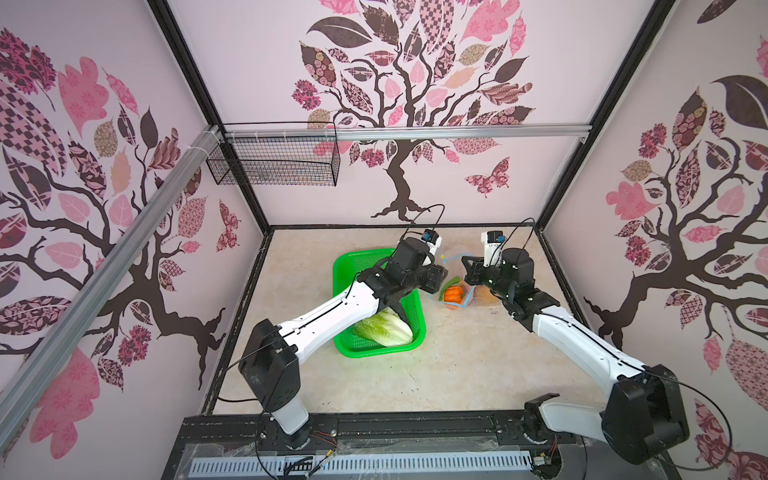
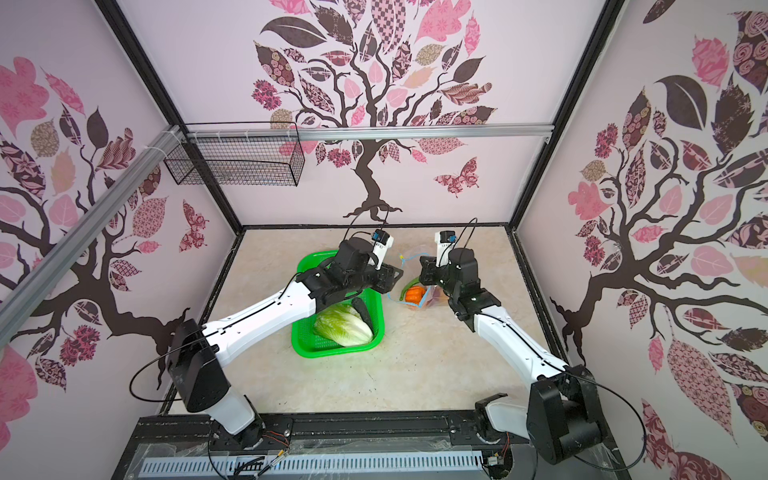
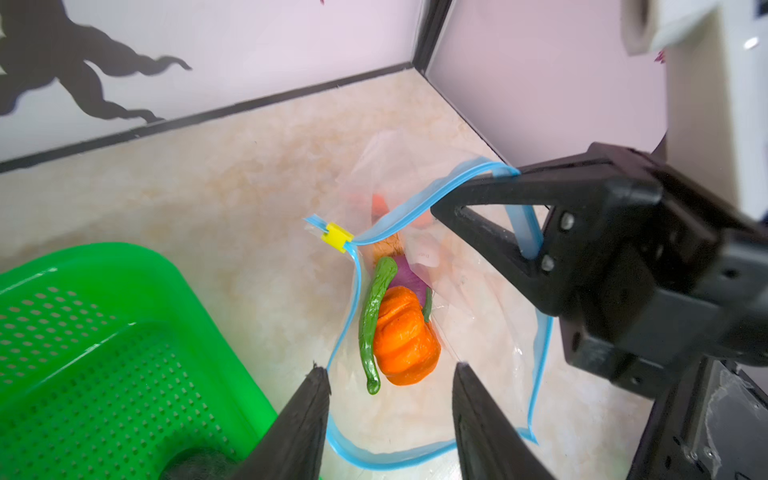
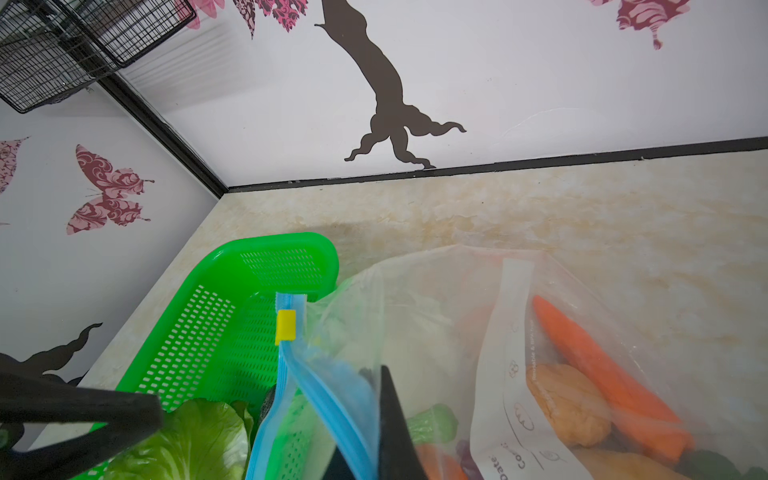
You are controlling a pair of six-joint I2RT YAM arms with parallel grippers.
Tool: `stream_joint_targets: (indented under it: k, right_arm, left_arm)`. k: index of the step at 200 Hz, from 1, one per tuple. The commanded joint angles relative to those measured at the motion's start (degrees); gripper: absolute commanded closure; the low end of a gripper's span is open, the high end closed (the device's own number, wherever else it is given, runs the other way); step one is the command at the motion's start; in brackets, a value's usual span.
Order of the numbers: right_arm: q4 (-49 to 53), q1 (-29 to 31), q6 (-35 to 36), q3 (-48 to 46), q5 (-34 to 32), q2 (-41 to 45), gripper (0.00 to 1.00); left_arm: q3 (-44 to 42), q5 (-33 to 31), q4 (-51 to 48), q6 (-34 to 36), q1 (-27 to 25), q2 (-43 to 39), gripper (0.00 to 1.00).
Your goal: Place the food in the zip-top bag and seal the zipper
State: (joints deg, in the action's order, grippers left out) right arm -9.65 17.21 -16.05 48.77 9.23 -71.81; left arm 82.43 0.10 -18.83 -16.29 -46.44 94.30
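Right pincer (image 3: 449,210) is clamping the zipper (image 3: 399,224) of the bag (image 3: 490,316), holding its mouth up; left pincer (image 3: 390,368) is hovering open and empty over the pumpkin (image 3: 403,336), beside the basket (image 3: 124,266).

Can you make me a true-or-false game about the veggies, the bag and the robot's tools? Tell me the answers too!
1. The cabbage lies in the green basket. True.
2. The pumpkin sits in the basket. False: it is inside the zip-top bag.
3. The right tool is shut on the bag's blue zipper. True.
4. The left tool is holding the carrot. False: it is open above the bag's mouth with nothing in it, and the carrot lies inside the bag.
5. The bag is zipped shut. False: its mouth gapes open.
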Motion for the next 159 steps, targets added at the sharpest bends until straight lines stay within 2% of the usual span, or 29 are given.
stream_joint_targets:
  k: [1,50,80,103,111,138,154,159]
  right_arm:
    - [-0.58,0.10,0.23,0.18,0.70,2.03,1.00]
    - [-0.55,0.08,0.15,0.10,0.63,2.28,1.00]
    - [-0.55,0.10,0.23,0.01,0.52,2.60,1.00]
    - [-0.59,0.10,0.29,-0.04,0.35,2.73,1.00]
    - [-0.63,0.15,0.30,-0.06,0.26,2.73,1.00]
    - [-0.70,0.10,0.27,-0.16,0.13,2.82,1.00]
    - [-0.74,0.12,0.45,-0.17,-0.17,2.73,1.00]
    - [-0.66,0.10,0.49,-0.10,-0.25,2.73,1.00]
  left_arm:
    - [-3.42,-2.09,-0.51,-0.94,0.36,1.30,0.48]
    - [-2.72,1.91,-1.48,-4.45,0.70,6.40,0.41]
    - [-1.01,3.37,-2.03,-5.17,1.04,9.29,0.41]
    - [-0.92,4.54,-1.77,-5.87,1.56,10.15,0.47]
    - [-1.09,4.71,-1.52,-6.19,1.74,10.33,0.51]
    - [-2.13,7.01,-0.12,-6.95,2.64,9.59,0.77]
    - [-2.70,7.84,0.66,-7.28,3.10,8.42,1.00]
    - [-2.80,7.75,0.97,-7.26,3.19,7.95,1.00]
